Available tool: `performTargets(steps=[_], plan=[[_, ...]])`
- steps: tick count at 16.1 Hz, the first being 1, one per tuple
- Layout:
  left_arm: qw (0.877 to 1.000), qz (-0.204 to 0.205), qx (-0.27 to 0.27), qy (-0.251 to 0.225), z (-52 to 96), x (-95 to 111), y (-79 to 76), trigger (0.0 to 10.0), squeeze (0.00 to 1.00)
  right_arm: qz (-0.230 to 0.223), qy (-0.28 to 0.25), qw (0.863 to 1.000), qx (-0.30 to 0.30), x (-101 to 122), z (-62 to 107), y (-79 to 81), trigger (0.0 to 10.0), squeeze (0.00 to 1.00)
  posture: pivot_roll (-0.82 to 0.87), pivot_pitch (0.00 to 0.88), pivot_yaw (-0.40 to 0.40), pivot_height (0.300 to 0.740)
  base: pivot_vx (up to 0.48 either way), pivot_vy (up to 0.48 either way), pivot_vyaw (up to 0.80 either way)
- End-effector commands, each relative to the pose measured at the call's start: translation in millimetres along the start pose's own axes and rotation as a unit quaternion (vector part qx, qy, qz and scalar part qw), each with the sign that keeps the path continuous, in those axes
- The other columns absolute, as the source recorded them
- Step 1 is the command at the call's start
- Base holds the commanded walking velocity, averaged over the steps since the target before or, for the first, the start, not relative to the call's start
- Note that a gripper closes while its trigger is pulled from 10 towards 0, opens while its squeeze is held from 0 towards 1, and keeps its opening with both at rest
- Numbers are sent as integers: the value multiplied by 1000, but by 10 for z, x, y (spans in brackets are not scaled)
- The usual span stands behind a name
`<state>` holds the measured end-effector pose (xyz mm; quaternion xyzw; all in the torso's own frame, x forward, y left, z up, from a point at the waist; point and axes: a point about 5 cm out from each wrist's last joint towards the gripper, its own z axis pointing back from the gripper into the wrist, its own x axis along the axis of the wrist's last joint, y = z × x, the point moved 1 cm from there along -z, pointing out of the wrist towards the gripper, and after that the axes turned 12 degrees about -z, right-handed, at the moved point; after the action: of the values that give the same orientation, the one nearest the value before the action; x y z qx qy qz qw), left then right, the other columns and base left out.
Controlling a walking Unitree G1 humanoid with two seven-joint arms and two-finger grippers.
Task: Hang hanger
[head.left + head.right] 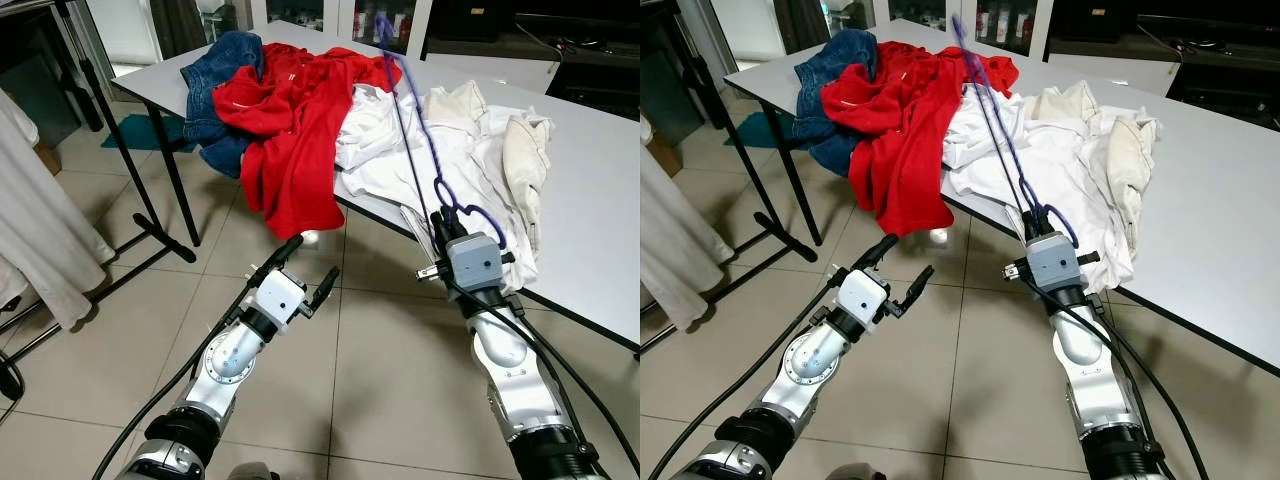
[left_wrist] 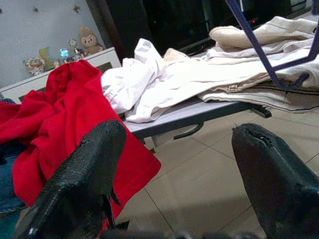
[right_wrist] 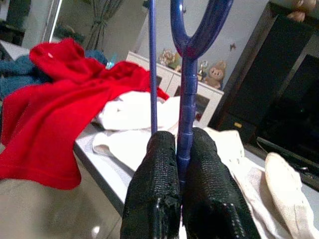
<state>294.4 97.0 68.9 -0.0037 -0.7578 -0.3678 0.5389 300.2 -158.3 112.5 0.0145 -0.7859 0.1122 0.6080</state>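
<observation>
Forward, right gripper [image 1: 437, 222] pinching blue hanger [image 1: 408, 110], left gripper [image 1: 310, 262] seemingly idle, fingers apart

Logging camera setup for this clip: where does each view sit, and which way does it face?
Left eye: head, looking down at both arms and the table of clothes.
Right eye: the same scene, offset sideways.
Left wrist: along the left gripper, jaws open, toward the red garment and white clothes.
Right wrist: along the right gripper, shut on the blue hanger.
Shared: hanger, red garment and white clothes appear in all four.
</observation>
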Motion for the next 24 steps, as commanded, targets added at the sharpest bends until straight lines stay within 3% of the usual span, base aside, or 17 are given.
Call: performTargets(steps=[1, 5, 8, 16, 21, 22, 24], plan=[[1000, -4, -11, 0, -5, 11, -22, 10000, 224, 17, 1, 1000, -9, 2, -48, -33, 10000, 0, 160, 1, 9, 740, 0, 0, 0], [1000, -5, -10, 0, -9, 12, -12, 10000, 224, 71, 0, 996, -48, -16, -128, -154, 10000, 0, 163, 0, 9, 740, 0, 0, 0], [1000, -6, -9, 2, 0, 6, -10, 10000, 227, 130, 26, 985, -108, -81, -159, -381, 10000, 0, 170, 0, 6, 740, 0, 0, 0], [1000, -4, -10, 3, -9, 6, -20, 10000, 220, 177, 120, 954, -208, -336, -23, -746, 10000, 0, 164, 0, 8, 740, 0, 0, 0], [1000, -7, -11, 0, -20, 20, -6, 10000, 220, 112, 59, 960, -249, -117, -75, -755, 10000, 0, 166, 0, 12, 740, 0, 0, 0], [1000, -3, -5, -3, -23, 28, 15, 10000, 227, 67, 21, 959, -273, 26, -81, -740, 10000, 0, 167, 0, 14, 740, 0, 0, 0], [1000, 2, 1, -6, -32, 43, 32, 10000, 224, 22, -3, 954, -299, 119, -51, -751, 10000, 0, 167, 0, 14, 740, 0, 0, 0]])
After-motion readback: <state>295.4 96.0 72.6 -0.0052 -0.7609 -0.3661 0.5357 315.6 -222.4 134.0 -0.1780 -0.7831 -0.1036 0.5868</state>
